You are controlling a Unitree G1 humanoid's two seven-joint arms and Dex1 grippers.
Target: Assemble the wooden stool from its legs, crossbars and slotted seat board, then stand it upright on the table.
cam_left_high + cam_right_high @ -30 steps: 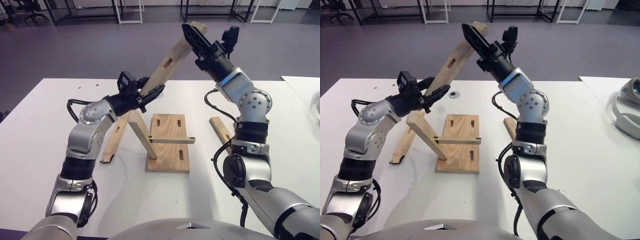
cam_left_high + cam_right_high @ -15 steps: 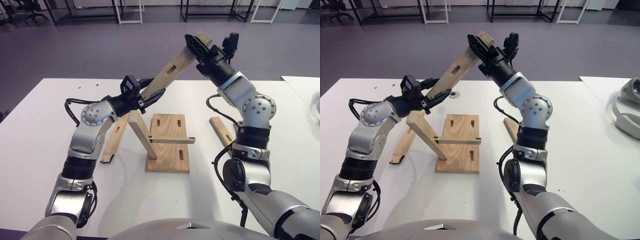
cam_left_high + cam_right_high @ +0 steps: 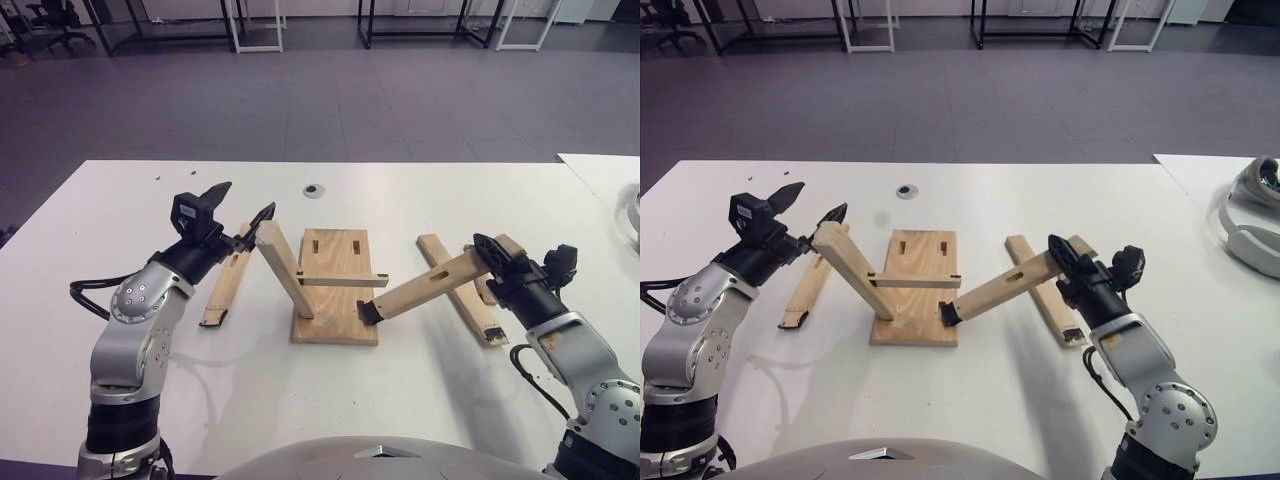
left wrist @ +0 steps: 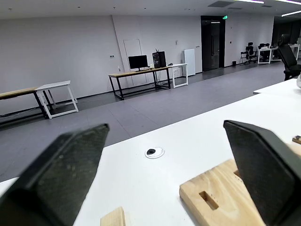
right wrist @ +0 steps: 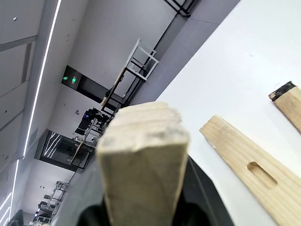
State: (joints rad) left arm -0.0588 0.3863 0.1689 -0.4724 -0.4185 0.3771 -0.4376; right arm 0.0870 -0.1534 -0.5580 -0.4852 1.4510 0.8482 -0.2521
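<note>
- Right gripper [image 3: 498, 262] fingers pinch the upper end of a leg [image 3: 425, 291]; its black-capped foot sits on the seat board's [image 3: 338, 327] near right corner.
- Left gripper [image 3: 242, 200] fingers are spread at the tilted leg's [image 3: 284, 268] top, not clamping it.
- Suggest steadying the tilted leg first, then lining the held leg's slot up with the crossbar's [image 3: 342, 281] free end.

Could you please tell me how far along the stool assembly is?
Done: one leg rises tilted from the seat board with a crossbar attached. In hand: the right gripper holds a second leg, its end on the board. Left: seating it, two legs lying on the table, standing the stool up.
</note>
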